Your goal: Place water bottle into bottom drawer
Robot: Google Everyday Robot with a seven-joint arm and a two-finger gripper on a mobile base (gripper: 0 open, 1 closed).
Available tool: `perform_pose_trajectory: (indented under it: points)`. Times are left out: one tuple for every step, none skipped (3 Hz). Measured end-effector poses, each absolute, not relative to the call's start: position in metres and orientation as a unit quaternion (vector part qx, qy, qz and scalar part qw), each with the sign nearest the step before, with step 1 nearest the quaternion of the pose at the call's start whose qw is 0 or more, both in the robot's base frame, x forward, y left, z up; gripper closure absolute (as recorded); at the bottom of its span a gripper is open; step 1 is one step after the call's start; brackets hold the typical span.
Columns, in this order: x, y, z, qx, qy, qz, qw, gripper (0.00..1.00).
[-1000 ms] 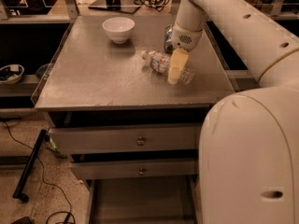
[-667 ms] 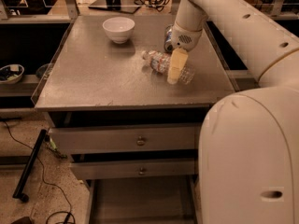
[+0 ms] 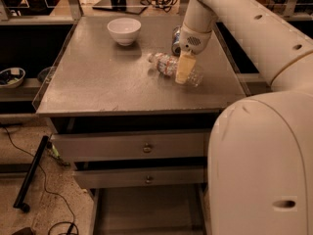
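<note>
The water bottle [image 3: 165, 63] lies on its side on the grey table top [image 3: 107, 82], its white cap pointing left toward the bowl. My gripper [image 3: 183, 75] hangs from the white arm and is down right over the bottle's middle-right part, covering part of it. The bottom drawer [image 3: 146, 210] is pulled out below the two drawers with brass knobs, and its flat grey floor shows at the bottom of the view.
A white bowl [image 3: 124, 30] stands at the back left of the table. A short silver-blue can [image 3: 175, 40] stands just behind my gripper. My arm's large white body [image 3: 259, 165] fills the right foreground. Cables and a black bar [image 3: 30, 173] lie on the floor at the left.
</note>
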State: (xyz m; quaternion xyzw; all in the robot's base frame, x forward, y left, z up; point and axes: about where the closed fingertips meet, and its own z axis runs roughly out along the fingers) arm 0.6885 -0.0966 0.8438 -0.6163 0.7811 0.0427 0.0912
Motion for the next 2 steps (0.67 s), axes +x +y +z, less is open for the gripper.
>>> perform_pose_trajectory:
  points:
    - [0.6885, -0.0965, 0.8437, -0.616, 0.781, 0.043, 0.091, 0.63]
    - [0.6885, -0.0965, 0.8437, -0.616, 0.781, 0.043, 0.091, 0.86]
